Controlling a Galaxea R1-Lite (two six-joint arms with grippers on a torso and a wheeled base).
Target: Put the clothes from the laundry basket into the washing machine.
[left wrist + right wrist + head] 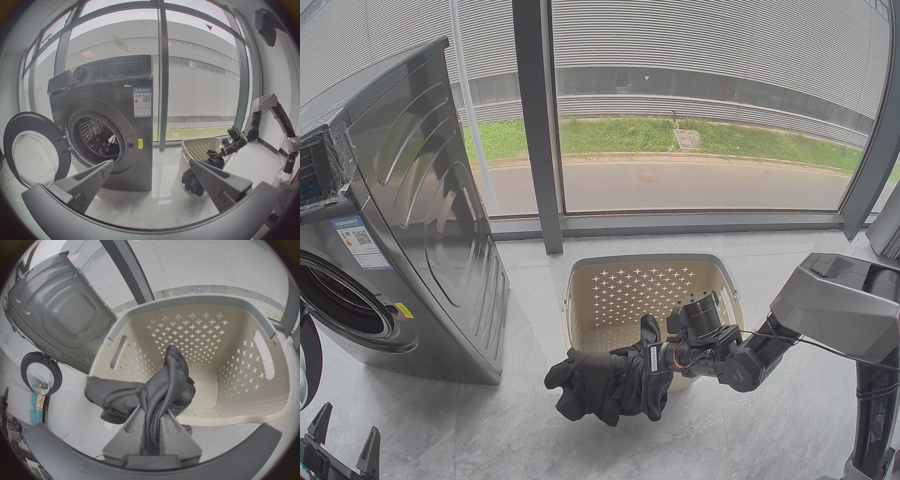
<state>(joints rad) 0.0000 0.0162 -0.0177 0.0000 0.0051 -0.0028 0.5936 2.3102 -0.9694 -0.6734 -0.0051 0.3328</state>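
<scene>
Carrying step: black garment (609, 381) pinched in the right gripper (651, 367), fingers clenched on a bunched fold, the rest hanging in a loose clump. In the head view the garment sits at the 7 o'clock corner of the laundry basket (650, 259), outside the rim and above the floor. Can't tell if the trailing cloth touches the rim. The right wrist view has the fabric wedged between the two fingers (132, 427), with one end poking up past the tips. Washing machine (425, 187) is at 9 o'clock from the basket, well apart. Its drum opening (97, 139) faces the robot's side, and the round door (34, 150) is swung wide open. Left gripper (349, 426) is at 7 o'clock in the head view, low, fingers released, holding nothing. To do this step well, lift a bit first so the hanging tail clears the basket rim. Then swing toward 9 o'clock, keeping the clump off the floor. Approach the opening head-on and push well inside the drum before letting go. The long dangling part could snag on the door seal or drop outside.
</scene>
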